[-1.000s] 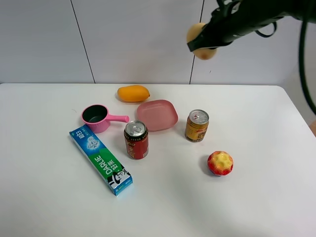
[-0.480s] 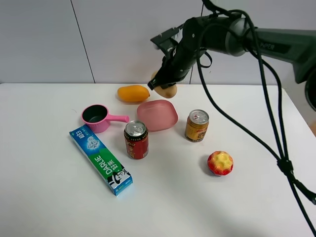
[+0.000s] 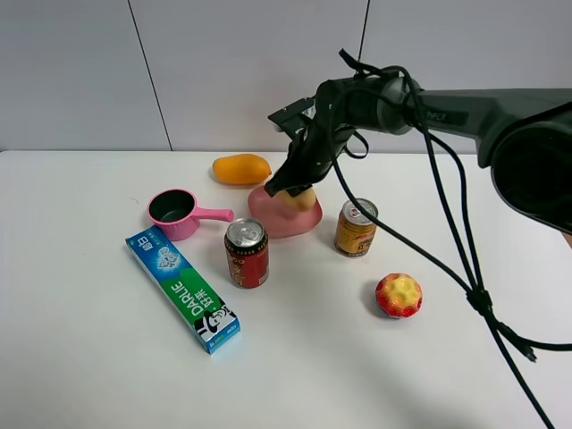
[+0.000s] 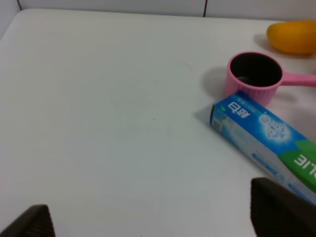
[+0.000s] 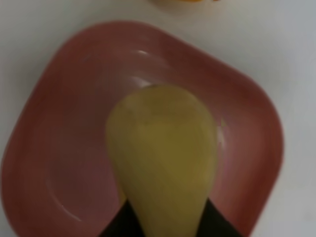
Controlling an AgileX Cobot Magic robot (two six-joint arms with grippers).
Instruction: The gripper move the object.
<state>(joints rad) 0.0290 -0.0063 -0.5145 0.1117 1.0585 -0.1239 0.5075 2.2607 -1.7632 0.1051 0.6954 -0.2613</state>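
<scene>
My right gripper [image 3: 290,186] is shut on the tan potato [image 3: 303,198] and holds it low over the pink plate [image 3: 268,217], behind the two cans. In the right wrist view the potato [image 5: 160,148] fills the middle of the plate [image 5: 54,84], with my dark fingertips [image 5: 117,224] at its near end. I cannot tell if the potato touches the plate. My left gripper [image 4: 153,219] is open and empty above the table, near the toothpaste box [image 4: 266,140]; the high view does not show it.
An orange mango [image 3: 240,168] lies behind the plate. A pink ladle cup [image 3: 176,213], a toothpaste box [image 3: 182,289], a red can [image 3: 247,253], a gold can [image 3: 356,227] and a red-and-yellow fruit [image 3: 399,295] stand around. Black cables [image 3: 465,268] hang across the right side.
My right gripper has come down and to the left with the potato, from high at the upper right to just over the pink plate. Nothing else has moved.
</scene>
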